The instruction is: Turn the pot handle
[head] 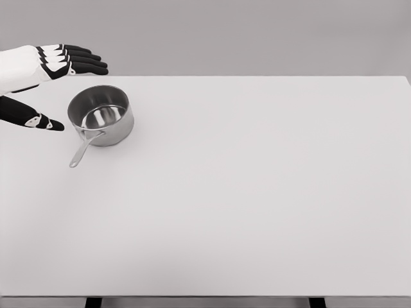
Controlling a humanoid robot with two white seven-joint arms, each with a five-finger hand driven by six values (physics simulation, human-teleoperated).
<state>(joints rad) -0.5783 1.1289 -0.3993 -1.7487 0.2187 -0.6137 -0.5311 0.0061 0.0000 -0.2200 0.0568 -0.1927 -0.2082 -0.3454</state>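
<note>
A small steel pot (101, 115) stands upright on the white table (257, 192), at its far left. Its thin handle (82, 151) points toward the front left. My left hand (61, 86) comes in from the left edge, just left of and slightly behind the pot. Its fingers (80, 61) stretch out above the pot's far rim and the thumb (38, 120) lies lower, left of the pot. The hand is open and holds nothing; it does not touch the pot. The right arm is out of view.
The table's far edge runs just behind the pot and hand. Its front edge lies at the bottom of the view, with two dark legs (94, 302) showing below it.
</note>
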